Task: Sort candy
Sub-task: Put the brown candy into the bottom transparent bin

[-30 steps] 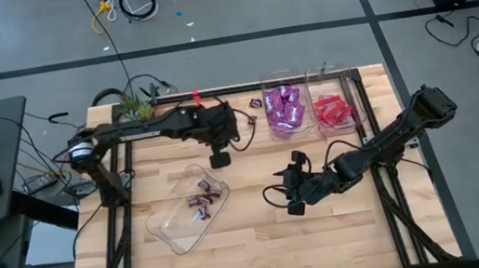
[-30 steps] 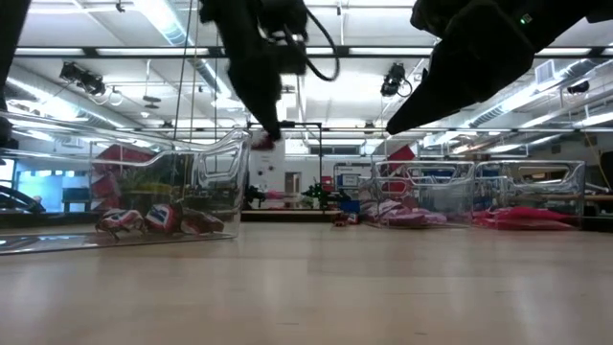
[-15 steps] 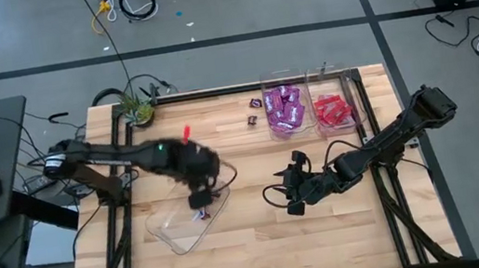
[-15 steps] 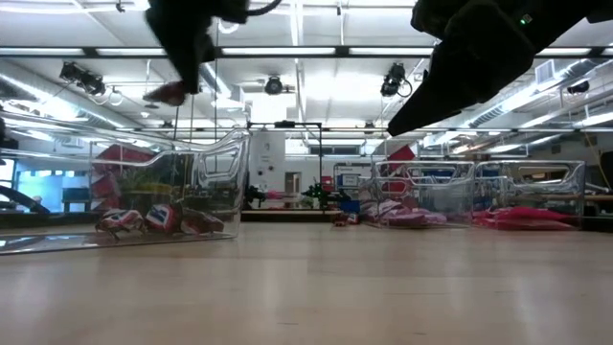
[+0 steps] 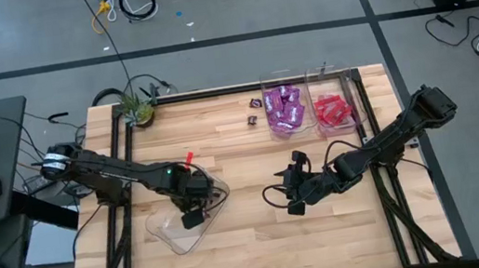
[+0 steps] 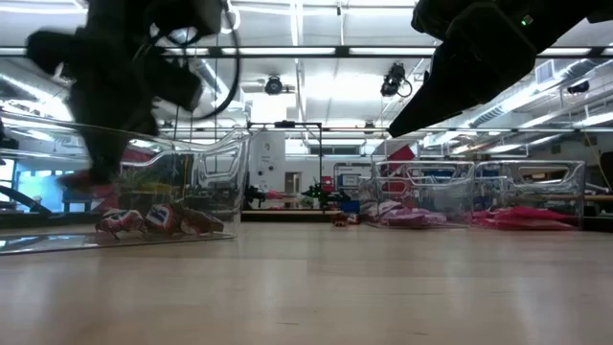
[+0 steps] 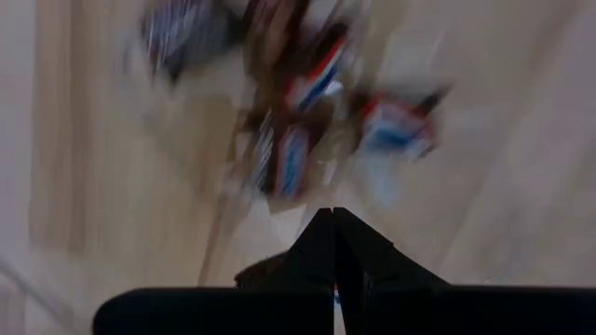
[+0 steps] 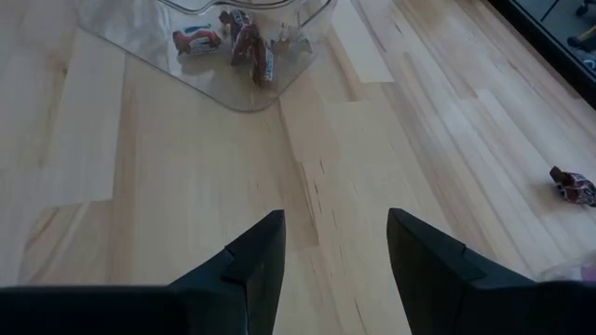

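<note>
Left gripper, its two dark fingers pressed together, above blurred wrapped candy in brown, red, white and blue, lying clustered in the clear plastic tray on the light wooden table

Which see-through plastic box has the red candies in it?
The clear plastic tray at the table's far right end: it holds the red packets. Its neighbour tray holds purple ones, and the near-left tray holds brown pieces.

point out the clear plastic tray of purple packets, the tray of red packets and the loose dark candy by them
clear plastic tray of purple packets (image 5: 265,102), high view, left rim
clear plastic tray of red packets (image 5: 354,104), high view, right rim
loose dark wrapped candy (image 5: 254,103), high view, wrapper middle
</note>
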